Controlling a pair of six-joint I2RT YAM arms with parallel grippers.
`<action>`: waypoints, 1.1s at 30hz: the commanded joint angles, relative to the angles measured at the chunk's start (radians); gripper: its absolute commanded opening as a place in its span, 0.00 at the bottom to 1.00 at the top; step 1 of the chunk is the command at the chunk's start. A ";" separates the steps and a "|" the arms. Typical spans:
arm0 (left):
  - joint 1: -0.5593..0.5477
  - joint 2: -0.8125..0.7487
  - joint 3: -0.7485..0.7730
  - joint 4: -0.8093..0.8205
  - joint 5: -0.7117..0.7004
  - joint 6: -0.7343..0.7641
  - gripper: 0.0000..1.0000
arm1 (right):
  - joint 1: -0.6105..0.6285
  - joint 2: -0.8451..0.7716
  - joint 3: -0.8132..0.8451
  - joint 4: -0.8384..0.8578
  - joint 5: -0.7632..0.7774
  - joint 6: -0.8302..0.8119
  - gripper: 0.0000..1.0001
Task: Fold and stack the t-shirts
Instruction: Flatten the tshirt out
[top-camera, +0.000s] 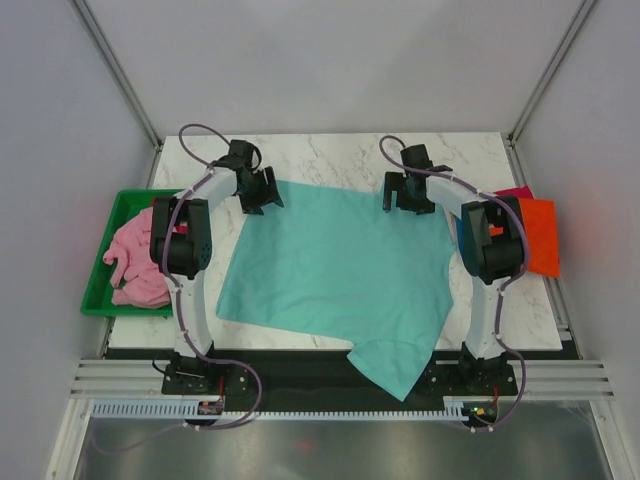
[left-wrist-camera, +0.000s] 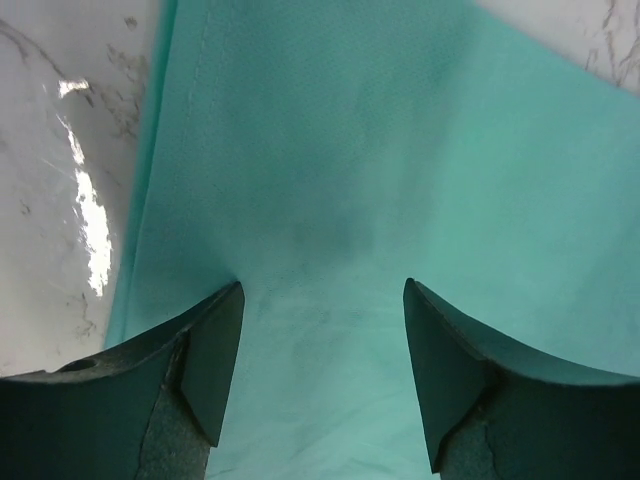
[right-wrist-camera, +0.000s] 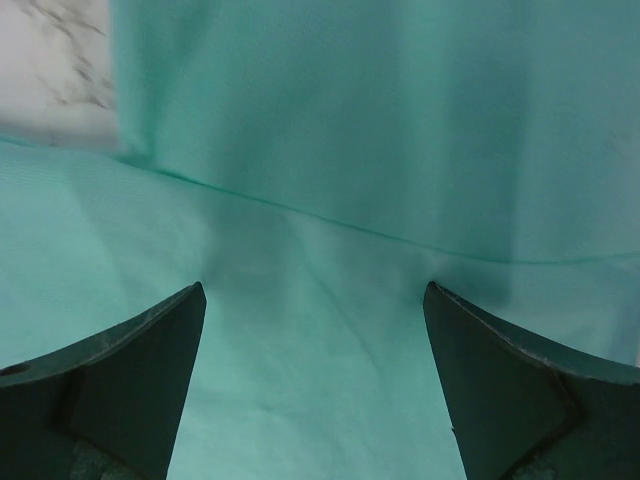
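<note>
top external view: the teal t-shirt (top-camera: 335, 265) lies spread flat over the middle of the marble table (top-camera: 330, 155), with one part hanging over the table's near edge at 6 o'clock. the left gripper (top-camera: 262, 190) stands at the shirt's far corner at 11 o'clock and the right gripper (top-camera: 405, 192) at its far corner at 1 o'clock, both low over the cloth. a pink t-shirt (top-camera: 135, 262) lies crumpled in the green tray (top-camera: 125, 200) at 9 o'clock, and an orange t-shirt (top-camera: 541, 235) lies at 3 o'clock behind the right arm, apart from the teal one. left wrist view: the two dark fingers (left-wrist-camera: 200, 370) stand apart with a clear gap between them, nothing pinched; teal cloth fills the gap and runs toward 12 o'clock, with its hemmed edge and bare marble at 9 to 11 o'clock. right wrist view: the fingers (right-wrist-camera: 130, 370) are spread wide, holding nothing; teal cloth lies below them, crossed by a fold line from 9 to 3 o'clock, with a patch of marble at 11 o'clock.
</note>
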 joint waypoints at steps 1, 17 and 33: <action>0.009 0.036 0.069 0.027 0.006 -0.059 0.72 | -0.002 0.082 0.120 0.002 -0.009 -0.006 0.98; 0.086 0.208 0.288 0.023 -0.015 -0.096 0.68 | -0.011 0.555 0.815 -0.078 -0.021 -0.078 0.98; 0.086 -0.458 -0.133 -0.048 -0.199 -0.062 0.75 | 0.012 -0.058 0.402 0.070 0.069 -0.025 0.98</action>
